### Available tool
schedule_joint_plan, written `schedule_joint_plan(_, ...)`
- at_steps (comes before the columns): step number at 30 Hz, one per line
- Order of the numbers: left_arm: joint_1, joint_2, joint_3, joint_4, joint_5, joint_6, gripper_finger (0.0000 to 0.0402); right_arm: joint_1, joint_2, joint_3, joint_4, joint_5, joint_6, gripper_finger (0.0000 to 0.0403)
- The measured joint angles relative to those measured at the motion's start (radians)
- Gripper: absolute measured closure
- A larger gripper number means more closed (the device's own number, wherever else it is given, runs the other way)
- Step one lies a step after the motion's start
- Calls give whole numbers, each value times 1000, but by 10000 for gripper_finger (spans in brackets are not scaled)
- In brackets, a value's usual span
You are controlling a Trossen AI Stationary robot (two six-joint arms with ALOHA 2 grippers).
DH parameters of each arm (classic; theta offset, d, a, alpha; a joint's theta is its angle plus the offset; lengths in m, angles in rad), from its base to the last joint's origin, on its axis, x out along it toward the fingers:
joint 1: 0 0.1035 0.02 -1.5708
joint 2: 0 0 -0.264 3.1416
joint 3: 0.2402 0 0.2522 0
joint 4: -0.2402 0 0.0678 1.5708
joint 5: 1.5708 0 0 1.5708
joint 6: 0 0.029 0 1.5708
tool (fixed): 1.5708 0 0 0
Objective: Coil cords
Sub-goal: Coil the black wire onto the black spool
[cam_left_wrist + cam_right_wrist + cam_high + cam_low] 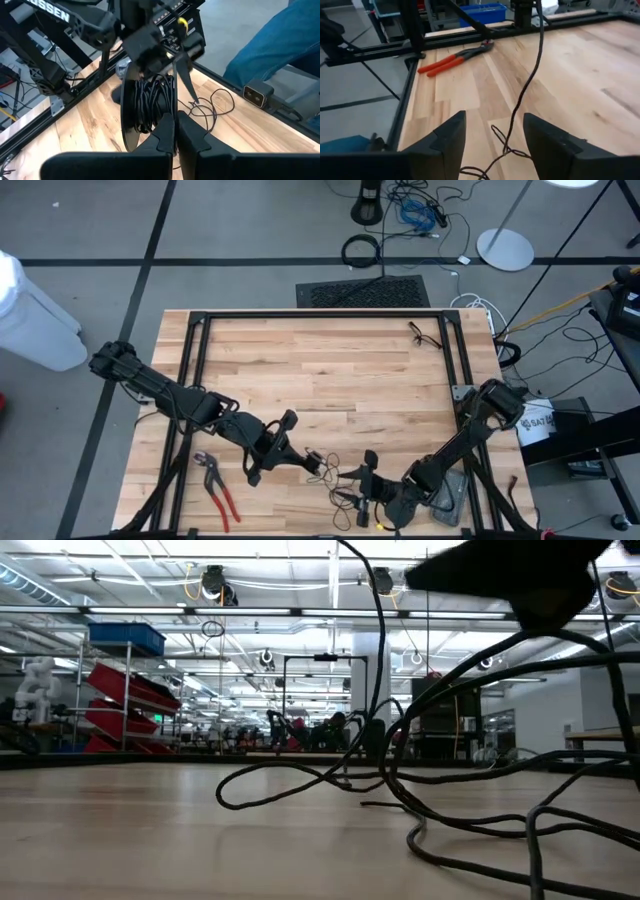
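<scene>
The cord is a thin black wire. Part of it is wound on a dark spool (156,100), between the spool's two round flanges, lifted off the table at my left gripper (175,131), which is shut. From there a strand (524,95) drops to loose loops (328,472) on the wood near the table's near edge. My right gripper (494,142) is open and low over the table, one finger on each side of that strand. In the high view it (362,482) faces my left gripper (298,452). My left gripper pinches the rim of one of the spool's flanges between its two shut fingers, which come at it slanting down from the table's left. The spool stands on edge, clear of the wood, and the loose end trails down slack onto the table.
Red-handled pliers (218,488) lie near the front left. A black metal frame (192,370) runs round the tabletop. A small dark wire thing (428,336) lies at the far right. A person's blue-clad leg (280,45) shows beyond the near edge. Bare wood lies across the table's middle and far part.
</scene>
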Motion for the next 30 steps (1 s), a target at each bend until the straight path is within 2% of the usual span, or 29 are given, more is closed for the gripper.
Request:
schedule_joint_plan(6,0,0,0,3,0,0,393,-29,68,0,57,-2,30,226)
schedule_joint_plan(12,0,0,0,3,0,3,393,-48,79,6,64,-1,30,235)
schedule_joint_plan(16,0,0,0,3,0,3,393,-49,79,6,63,2,29,279)
schedule_joint_plan(22,0,0,0,2,0,3,393,-50,79,6,54,0,23,387)
schedule_joint_plan(27,0,0,0,-6,2,-3,393,-29,61,9,51,-14,24,399)
schedule_joint_plan(30,0,0,0,-8,39,-24,393,-4,27,44,9,-25,-4,401)
